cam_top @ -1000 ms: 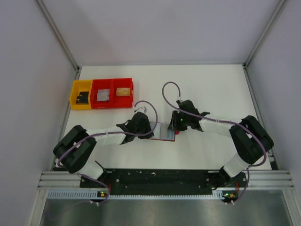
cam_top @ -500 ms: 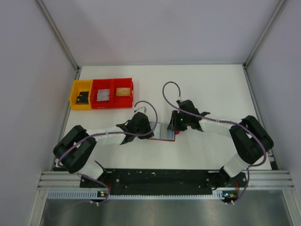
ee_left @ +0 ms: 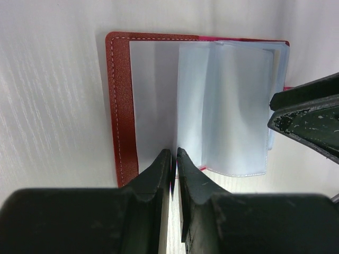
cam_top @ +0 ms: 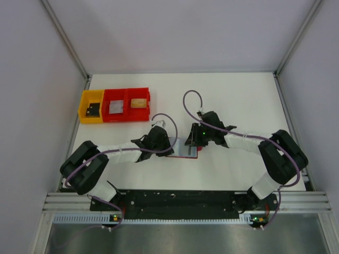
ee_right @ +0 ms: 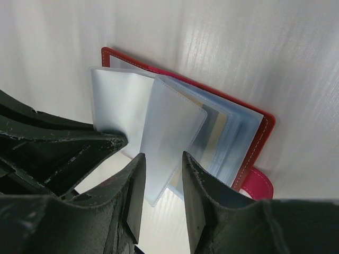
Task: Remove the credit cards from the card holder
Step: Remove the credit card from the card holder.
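Note:
The red card holder (cam_top: 189,151) lies open on the table between my arms. In the left wrist view its red cover (ee_left: 121,106) frames the grey-blue pockets (ee_left: 233,106). My left gripper (ee_left: 174,153) is shut on the holder's near edge and also shows in the top view (cam_top: 170,145). My right gripper (ee_right: 161,159) is open, with a loose translucent pocket leaf (ee_right: 169,127) standing between its fingers; it shows in the top view (cam_top: 192,139) too. A tan card edge (ee_right: 214,135) shows faintly through the stacked pockets. No card is outside the holder here.
A yellow bin (cam_top: 83,108) and two red bins (cam_top: 127,94) stand at the back left. Each holds one flat card: black (cam_top: 94,110), silvery (cam_top: 116,107) and tan (cam_top: 139,103). Walls close in the table on both sides.
My right gripper has shifted slightly left over the holder, and the pocket leaves have shifted with it. The left gripper keeps its hold.

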`<state>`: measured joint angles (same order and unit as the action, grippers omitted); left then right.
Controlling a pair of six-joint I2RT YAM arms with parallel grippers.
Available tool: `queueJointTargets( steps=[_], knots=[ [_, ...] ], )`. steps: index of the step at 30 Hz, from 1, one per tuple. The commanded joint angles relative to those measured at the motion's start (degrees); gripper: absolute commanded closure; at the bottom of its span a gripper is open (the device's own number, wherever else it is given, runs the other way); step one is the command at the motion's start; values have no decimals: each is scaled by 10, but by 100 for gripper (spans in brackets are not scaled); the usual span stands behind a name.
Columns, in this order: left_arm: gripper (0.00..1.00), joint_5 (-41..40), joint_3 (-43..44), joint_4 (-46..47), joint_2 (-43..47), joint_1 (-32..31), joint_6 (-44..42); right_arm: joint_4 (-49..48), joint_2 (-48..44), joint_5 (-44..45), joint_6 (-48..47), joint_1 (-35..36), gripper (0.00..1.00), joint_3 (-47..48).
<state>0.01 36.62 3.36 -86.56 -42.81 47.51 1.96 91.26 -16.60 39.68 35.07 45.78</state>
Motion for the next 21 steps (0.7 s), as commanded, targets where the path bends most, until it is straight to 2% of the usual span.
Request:
queueJointTargets(
  steps=[1,14,21],
  knots=[
    [86,16,-5,26,-1,-2,4,-24,8,-8,6,1,66,25],
    [86,18,-23,41,26,-1,20,-41,58,-59,0,35,63,98],
    [83,-37,-72,34,125,-1,43,-35,105,-64,-5,54,61,138]
  ],
)
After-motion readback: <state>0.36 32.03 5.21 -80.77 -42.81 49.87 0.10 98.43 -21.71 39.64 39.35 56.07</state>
